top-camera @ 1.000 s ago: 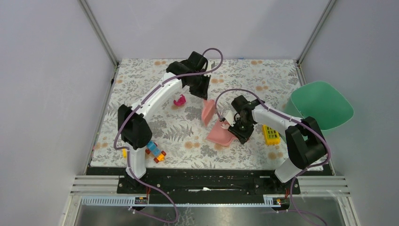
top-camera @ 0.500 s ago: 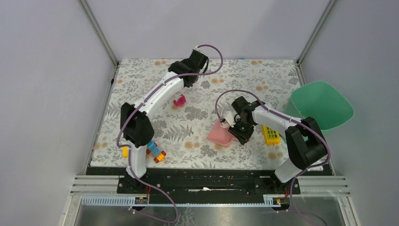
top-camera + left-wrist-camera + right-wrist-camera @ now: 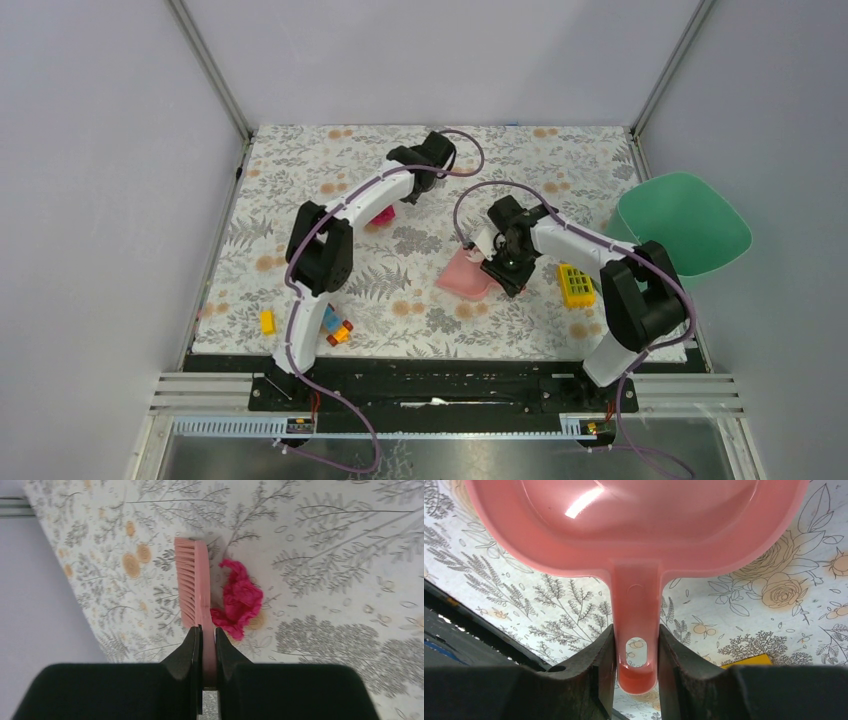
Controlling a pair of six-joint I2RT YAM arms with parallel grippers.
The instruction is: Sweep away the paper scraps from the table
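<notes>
Clamping brush (image 3: 192,580) in left gripper (image 3: 207,630), dustpan (image 3: 634,520) in right gripper (image 3: 636,635), you are risking rolling the scrap (image 3: 240,600) past the far-off dustpan.

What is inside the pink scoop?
Nothing visible: the pink dustpan looks bare and glossy inside. Its front edge lies outside the wrist view; the right gripper covers its handle.

dustpan (image 3: 462,277): on the table (image 3: 300,170), handle held by the right gripper (image 3: 636,650)
paper scrap (image 3: 383,214): left of the dustpan and behind it, well apart
brush (image 3: 192,590): touching the paper scrap, clamped in the left gripper (image 3: 205,640)
grid-topped block (image 3: 575,285): just right of the dustpan
toy bricks (image 3: 333,326): left of the dustpan, nearer the front edge
bin (image 3: 685,222): far right of the dustpan, beyond the table edge
</notes>
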